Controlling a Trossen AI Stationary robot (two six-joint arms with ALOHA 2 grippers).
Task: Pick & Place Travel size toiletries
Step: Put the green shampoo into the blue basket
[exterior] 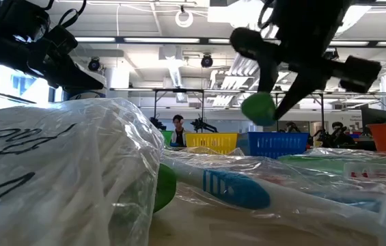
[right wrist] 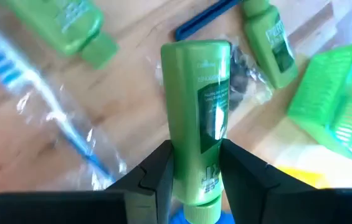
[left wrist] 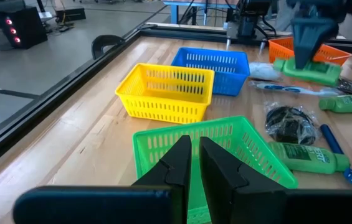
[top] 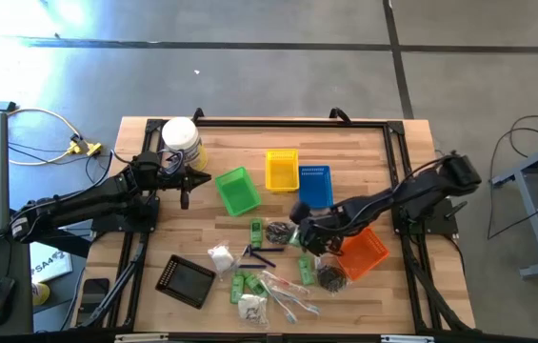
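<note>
Evidently the right gripper (right wrist: 194,165) was clamped on a green bottle (right wrist: 197,118), lifted clear of the table (top: 345,133) for transfer, while the left gripper (left wrist: 194,163), fingers nearly together, waited beside the green basket (left wrist: 225,134).

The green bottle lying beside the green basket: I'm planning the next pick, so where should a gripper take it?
Grip the green bottle across the middle of its flat-lying body, coming from straight above. The sides are long and parallel, and the green basket crowds one end, so avoid a sideways approach.
</note>
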